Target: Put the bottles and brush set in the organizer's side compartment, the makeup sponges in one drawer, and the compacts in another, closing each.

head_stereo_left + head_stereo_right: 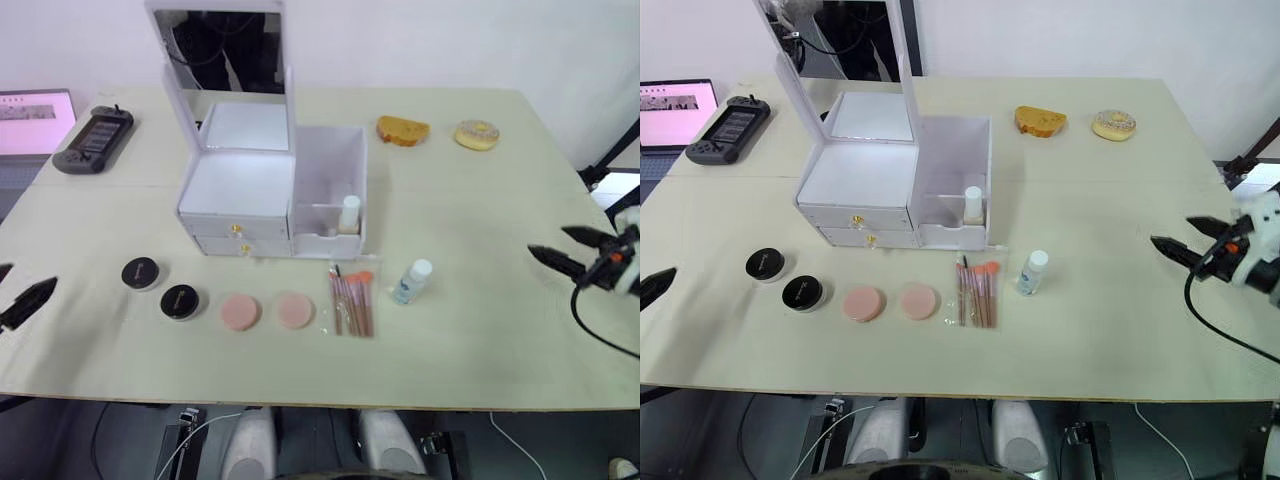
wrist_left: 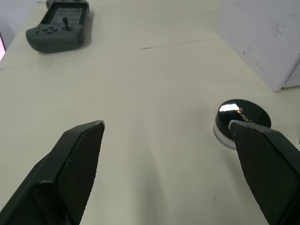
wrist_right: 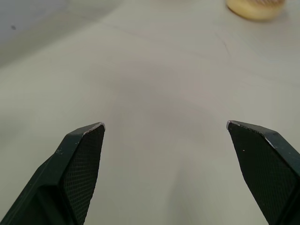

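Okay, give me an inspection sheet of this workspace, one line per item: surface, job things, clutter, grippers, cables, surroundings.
Surface: pale table, seam across it.
Job's things: organizer mirror lid up, both drawers shut; one bottle upright in the side compartment; other bottle standing on the table; brush set, two makeup sponges and two compacts in a row in front.
Clutter: handheld game console, toast-like piece, doughnut.
Grippers: left gripper and right gripper open, empty, apart from everything.
Cables: black cable at right gripper.
Surroundings: screen at far left.
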Controlling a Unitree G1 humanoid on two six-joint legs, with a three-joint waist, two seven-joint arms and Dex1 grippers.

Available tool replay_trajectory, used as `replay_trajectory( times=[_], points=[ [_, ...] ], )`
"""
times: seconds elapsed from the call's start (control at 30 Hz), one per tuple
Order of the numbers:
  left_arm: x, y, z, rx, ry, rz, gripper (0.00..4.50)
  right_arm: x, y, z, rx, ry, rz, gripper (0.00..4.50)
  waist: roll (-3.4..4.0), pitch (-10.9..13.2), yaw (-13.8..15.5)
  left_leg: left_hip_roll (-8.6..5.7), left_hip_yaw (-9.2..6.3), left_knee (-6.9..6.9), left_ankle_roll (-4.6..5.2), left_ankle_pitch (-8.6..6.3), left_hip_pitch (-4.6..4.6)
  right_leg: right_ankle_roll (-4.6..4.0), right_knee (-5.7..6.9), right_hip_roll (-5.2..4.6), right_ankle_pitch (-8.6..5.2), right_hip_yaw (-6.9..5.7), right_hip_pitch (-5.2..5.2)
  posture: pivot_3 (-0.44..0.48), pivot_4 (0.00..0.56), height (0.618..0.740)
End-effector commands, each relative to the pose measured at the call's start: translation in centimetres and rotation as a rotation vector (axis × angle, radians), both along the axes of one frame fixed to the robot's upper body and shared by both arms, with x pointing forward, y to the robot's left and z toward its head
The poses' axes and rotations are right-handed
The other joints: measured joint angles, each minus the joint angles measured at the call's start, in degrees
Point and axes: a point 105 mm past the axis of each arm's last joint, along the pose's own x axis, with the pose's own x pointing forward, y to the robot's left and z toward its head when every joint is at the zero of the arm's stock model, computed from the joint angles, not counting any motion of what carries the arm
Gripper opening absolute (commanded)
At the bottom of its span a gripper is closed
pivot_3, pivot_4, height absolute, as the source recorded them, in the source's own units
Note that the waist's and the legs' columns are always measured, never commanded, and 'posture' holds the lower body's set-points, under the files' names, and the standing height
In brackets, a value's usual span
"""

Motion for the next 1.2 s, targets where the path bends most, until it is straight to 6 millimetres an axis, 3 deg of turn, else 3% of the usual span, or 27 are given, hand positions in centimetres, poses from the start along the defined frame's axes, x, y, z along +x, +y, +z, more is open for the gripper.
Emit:
replay_trajectory(
  times=[0.03,0.2,0.27,0.43,0.6,0.73,0.83,0.97,1.1,1.2],
  points=[
    [0.8,-0.3,2.0,0.049,-0.063,-0.024,4.5,0.2,-0.2,1.8,-0.013,-0.089,-0.011,4.41,0.0,0.0,-0.1,0.01,0.0,0.01,0.0,0.0,0.06,-0.02,0.01,0.0,0.02,0.0,0.05,0.0,0.15,0.74],
    [1.4,0.7,1.9,0.006,-0.098,0.032,4.5,0.7,0.0,2.5,-0.004,-0.096,-0.003,4.41,0.0,0.0,-0.5,0.04,0.03,-0.07,0.0,0.0,0.23,-0.02,0.01,0.02,0.01,0.01,0.17,0.0,0.15,0.74],
    [1.8,0.1,2.1,-0.003,-0.108,0.007,4.5,1.0,0.0,2.9,0.004,-0.097,-0.016,4.41,0.0,0.0,-0.7,0.05,0.05,-0.11,0.0,0.0,0.23,0.01,0.01,0.03,0.0,0.0,0.16,0.0,0.15,0.74],
    [4.4,-6.7,6.7,-0.057,-0.2,-0.291,4.5,1.6,4.7,6.6,0.048,-0.122,0.151,4.41,0.0,0.0,-0.4,0.05,0.03,-0.05,-0.01,0.0,0.21,0.03,0.1,0.04,0.01,0.0,0.17,0.0,0.15,0.74],
    [4.9,-12.9,7.1,-0.055,-0.099,-0.574,4.5,0.0,8.9,8.8,0.068,-0.08,0.329,4.41,0.01,0.0,-0.4,0.07,0.02,-0.07,0.0,0.0,0.22,0.07,0.08,0.06,0.0,0.01,0.21,0.0,0.15,0.74],
    [4.7,-17.7,7.8,-0.022,-0.034,-0.785,4.5,-1.9,12.0,9.4,0.05,-0.013,0.449,4.41,0.0,0.0,-0.2,0.08,0.01,-0.19,0.03,-0.03,0.18,0.19,0.08,0.1,0.02,0.0,0.14,0.0,0.15,0.74],
    [4.5,-20.9,8.1,0.024,0.011,-0.921,4.5,-3.2,14.2,9.0,0.028,0.025,0.521,4.41,-0.01,0.0,0.2,0.13,-0.03,-0.12,0.03,-0.03,0.16,0.11,0.08,0.18,-0.02,0.0,0.14,0.0,0.15,0.74],
    [4.3,-23.7,8.3,0.052,0.024,-1.041,4.5,-4.2,16.4,8.2,0.009,0.03,0.565,4.41,-0.01,0.0,0.5,0.13,0.02,-0.05,0.03,-0.03,0.16,0.09,0.07,0.19,-0.03,0.06,0.15,0.0,0.15,0.74],
    [4.2,-26.7,8.6,0.05,0.015,-1.158,4.5,-4.5,18.4,6.1,-0.016,0.027,0.563,4.41,-0.1,0.0,0.8,0.15,-0.04,0.02,0.03,-0.03,0.11,0.09,0.05,0.27,-0.03,0.04,0.17,0.0,0.15,0.74],
    [4.4,-27.7,9.0,0.042,-0.006,-1.181,4.5,-4.5,19.0,4.4,-0.053,0.035,0.547,4.41,-0.1,0.0,0.8,0.14,-0.05,0.08,0.04,-0.03,-0.02,0.11,0.02,0.26,-0.02,0.04,0.12,0.0,0.15,0.74]
  ],
)
